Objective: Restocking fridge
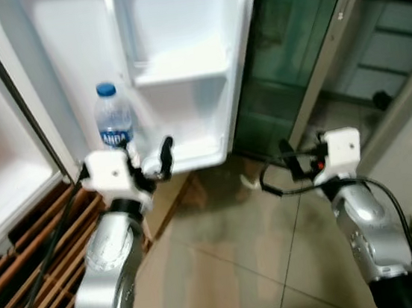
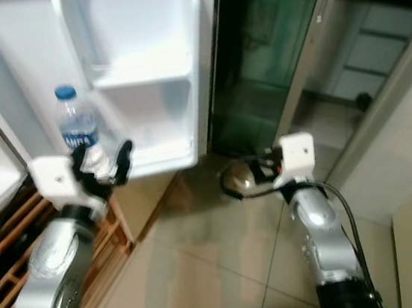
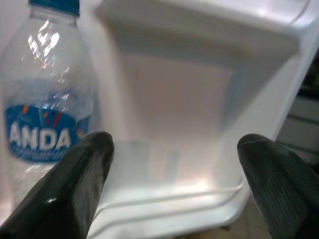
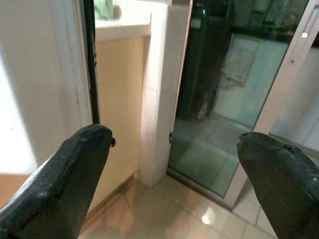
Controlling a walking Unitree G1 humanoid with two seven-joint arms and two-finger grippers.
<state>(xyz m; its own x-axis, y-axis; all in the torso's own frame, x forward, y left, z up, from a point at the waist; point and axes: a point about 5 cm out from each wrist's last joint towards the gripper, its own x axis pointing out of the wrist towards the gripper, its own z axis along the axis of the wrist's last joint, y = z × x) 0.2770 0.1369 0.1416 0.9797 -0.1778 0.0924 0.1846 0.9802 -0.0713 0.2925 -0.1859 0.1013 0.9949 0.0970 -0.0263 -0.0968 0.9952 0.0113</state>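
Setting: beige tiled floor (image 1: 233,256) is stretching beneath the robot, with a dark glass sliding door (image 1: 291,53) standing off to its right and wooden slats (image 1: 30,251) lying low on its left.
Fridge door: white fridge door (image 1: 180,67) is hanging open straight ahead, showing its moulded door shelves (image 3: 199,124), the lowest one sitting at gripper height.
Water bottle: clear water bottle (image 1: 114,119) with a blue cap and a blue label is standing upright in the lowest door shelf, toward its left end, pressed close to the door's inner wall.
Left gripper: left gripper (image 1: 154,159) is hovering just in front of the lowest shelf's rim, beside the bottle and slightly to its right; its two black fingers (image 3: 75,184) are spreading wide apart, grasping nothing, and the bottle is sitting just outside the left-hand finger.
Right gripper: right gripper (image 1: 291,160) is being held out over the floor, well apart from the fridge door, pointing toward the glass door; its fingers (image 4: 65,184) are likewise spreading wide, with nothing between them.
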